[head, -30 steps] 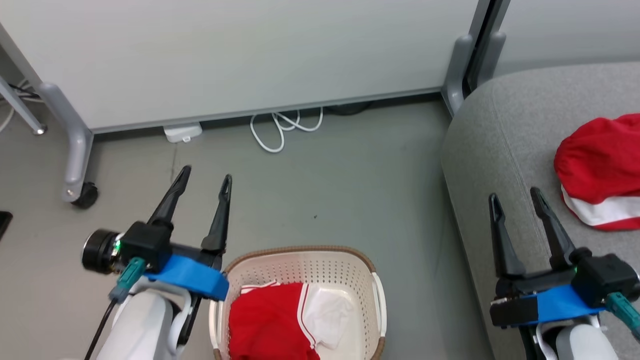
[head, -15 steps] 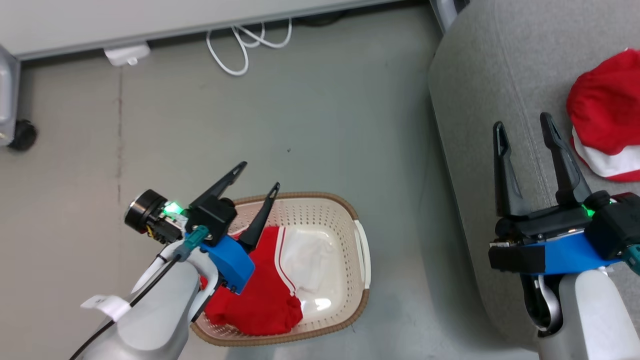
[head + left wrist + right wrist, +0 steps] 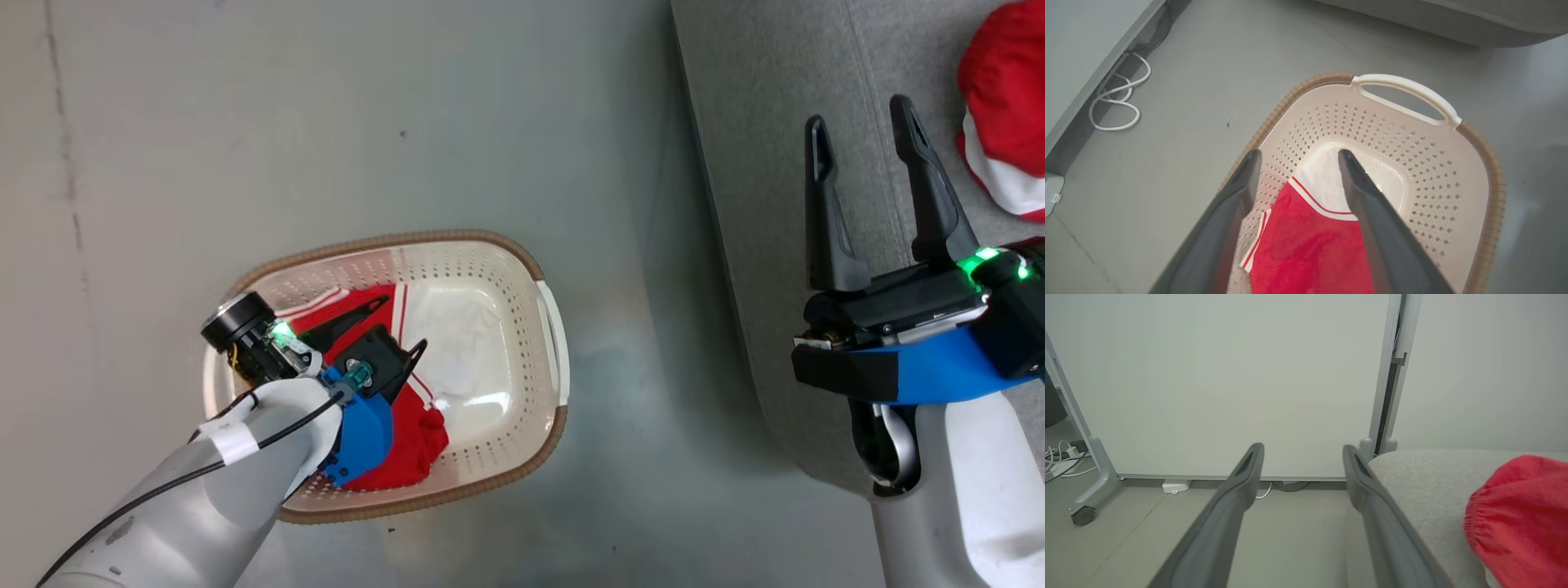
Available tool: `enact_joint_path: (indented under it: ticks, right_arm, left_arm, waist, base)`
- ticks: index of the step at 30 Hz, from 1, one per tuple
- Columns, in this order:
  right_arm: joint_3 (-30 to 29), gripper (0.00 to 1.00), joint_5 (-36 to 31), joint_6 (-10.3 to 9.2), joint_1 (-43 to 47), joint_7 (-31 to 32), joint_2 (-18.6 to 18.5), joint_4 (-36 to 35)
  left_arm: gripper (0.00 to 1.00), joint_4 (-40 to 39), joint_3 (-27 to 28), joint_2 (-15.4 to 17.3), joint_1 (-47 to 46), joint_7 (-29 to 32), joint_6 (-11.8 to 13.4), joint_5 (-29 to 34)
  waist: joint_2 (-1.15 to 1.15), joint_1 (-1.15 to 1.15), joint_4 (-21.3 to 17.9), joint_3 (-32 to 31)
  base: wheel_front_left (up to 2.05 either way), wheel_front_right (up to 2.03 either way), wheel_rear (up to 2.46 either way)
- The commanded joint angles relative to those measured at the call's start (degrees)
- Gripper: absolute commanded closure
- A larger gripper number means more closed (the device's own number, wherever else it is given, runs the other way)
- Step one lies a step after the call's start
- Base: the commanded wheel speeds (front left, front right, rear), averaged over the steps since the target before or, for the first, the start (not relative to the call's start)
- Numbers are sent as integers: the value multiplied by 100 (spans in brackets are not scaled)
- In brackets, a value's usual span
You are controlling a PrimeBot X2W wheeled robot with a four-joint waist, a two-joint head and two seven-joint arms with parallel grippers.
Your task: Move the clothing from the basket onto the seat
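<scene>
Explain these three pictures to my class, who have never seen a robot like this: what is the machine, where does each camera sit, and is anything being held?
This is a wheeled robot with two arms. Each arm ends in a gripper, which is two long dark fingers. The wide picture comes from a camera on its head, looking down at the grey floor. The other two come from cameras on its wrists, looking along the fingers. On the floor stands a cream laundry basket holding a red and white garment. The left gripper reaches down into the basket with its fingers open over that garment, and nothing is gripped yet. The right gripper hangs open and empty over the grey sofa, where another red garment already lies.
</scene>
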Motion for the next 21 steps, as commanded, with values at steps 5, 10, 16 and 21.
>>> enact_joint_path:
  ticks: [5,10,16,21]
  right_arm:
    - [32,0,33,3,-233,-22,5,-78]
    - [81,0,68,3,-355,-22,5,-136]
    - [142,0,143,3,-469,-22,5,-220]
    - [175,0,168,3,-550,-22,6,-335]
  left_arm:
    - [0,364,-730,100,-425,308,-2,7]
    - [0,471,-855,120,-507,864,-2,61]
    - [0,304,-861,255,-329,1645,-2,482]
    - [0,86,-862,418,-392,2215,-2,624]
  waist:
    - [0,-1,-211,563]
    - [0,-1,-309,887]
    - [0,-1,-464,1225]
    - [0,-1,-563,1547]
  base:
    - [0,0,0]
    - [0,0,0]
    - [0,0,0]
    - [0,0,0]
